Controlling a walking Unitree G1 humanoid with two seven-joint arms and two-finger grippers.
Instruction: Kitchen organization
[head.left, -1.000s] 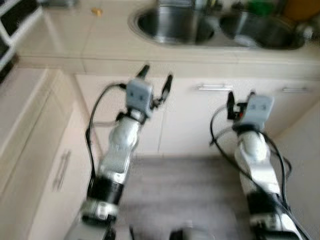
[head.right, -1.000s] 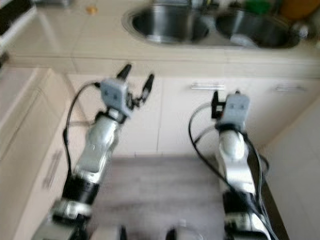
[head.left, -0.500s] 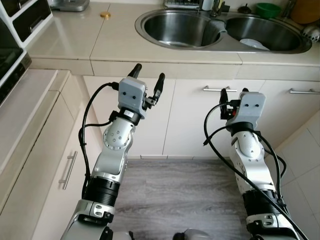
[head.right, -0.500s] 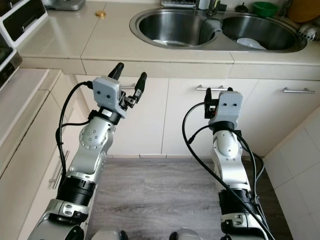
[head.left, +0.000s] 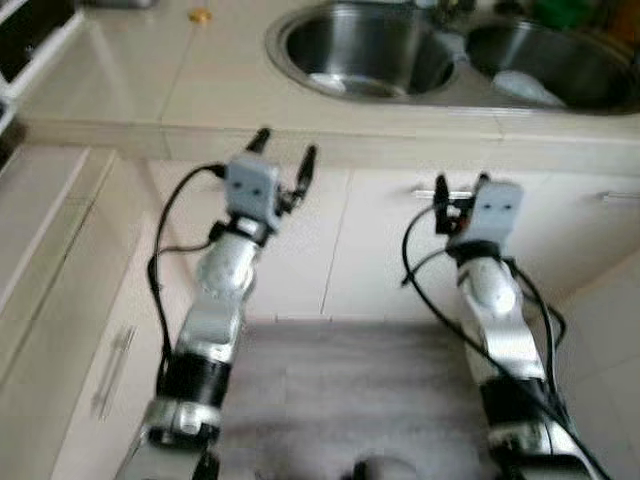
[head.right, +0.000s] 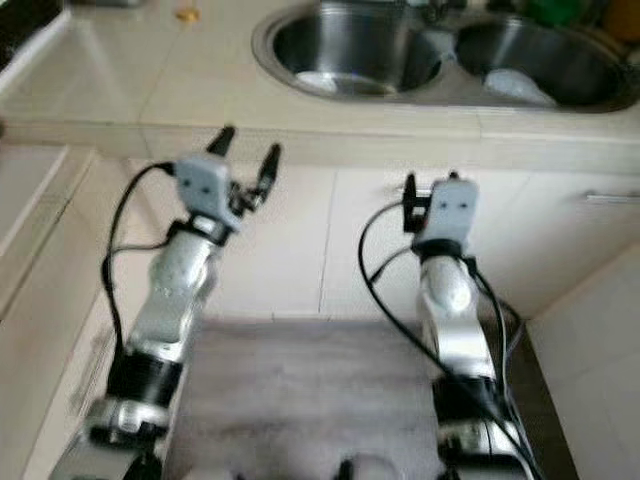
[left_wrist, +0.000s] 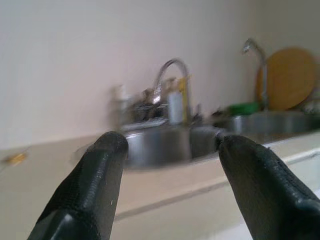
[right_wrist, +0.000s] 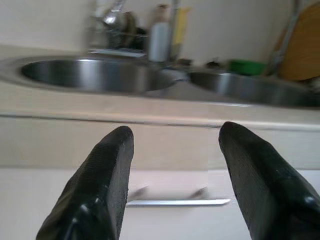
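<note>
Steel double sink (head.left: 370, 60) top centre | left gripper (head.left: 284, 157) spread, empty, centre-left under counter (head.left: 120, 90) | right gripper (right_wrist: 172, 165) spread, empty, before cabinet handle (right_wrist: 175, 202)

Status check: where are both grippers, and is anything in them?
Left gripper open, empty, raised below the counter edge. Right gripper open, empty, facing the cabinet handle. Double sink ahead; nothing between grippers and counter.
</note>
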